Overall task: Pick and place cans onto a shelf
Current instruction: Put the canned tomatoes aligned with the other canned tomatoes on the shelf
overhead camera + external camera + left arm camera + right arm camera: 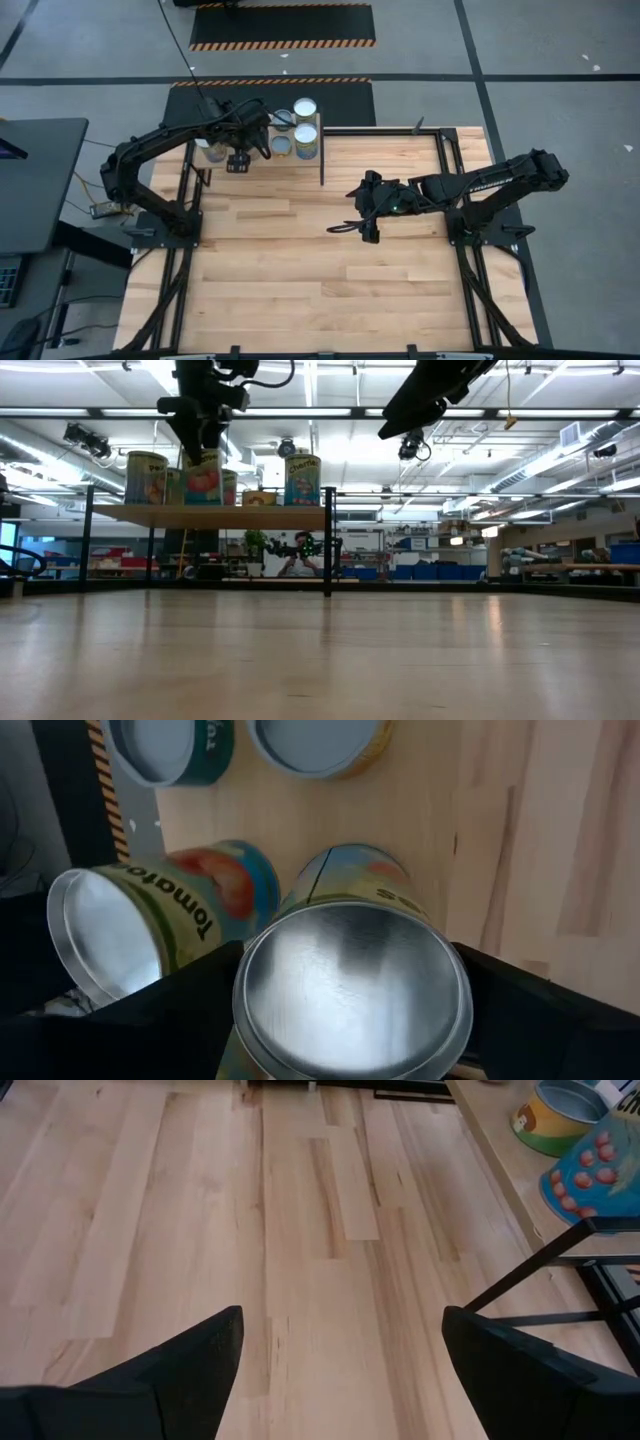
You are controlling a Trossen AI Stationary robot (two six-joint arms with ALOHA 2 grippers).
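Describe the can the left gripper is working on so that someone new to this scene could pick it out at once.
Start at the wooden shelf on black legs at the table's far left corner. Several cans stand on it, and the left gripper hangs over its left half. The can between that gripper's fingers has a plain silver top and a yellowish label; unlike its neighbours, it alone is straddled by the dark fingers.

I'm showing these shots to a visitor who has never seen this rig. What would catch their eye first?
Likely the cluster of shiny-topped, colourfully labelled tin cans on the raised light wooden shelf at the table's far left corner. There the left gripper straddles one silver-topped can from above, dark fingers on either side. The right gripper hangs open over bare butcher-block tabletop, holding nothing.
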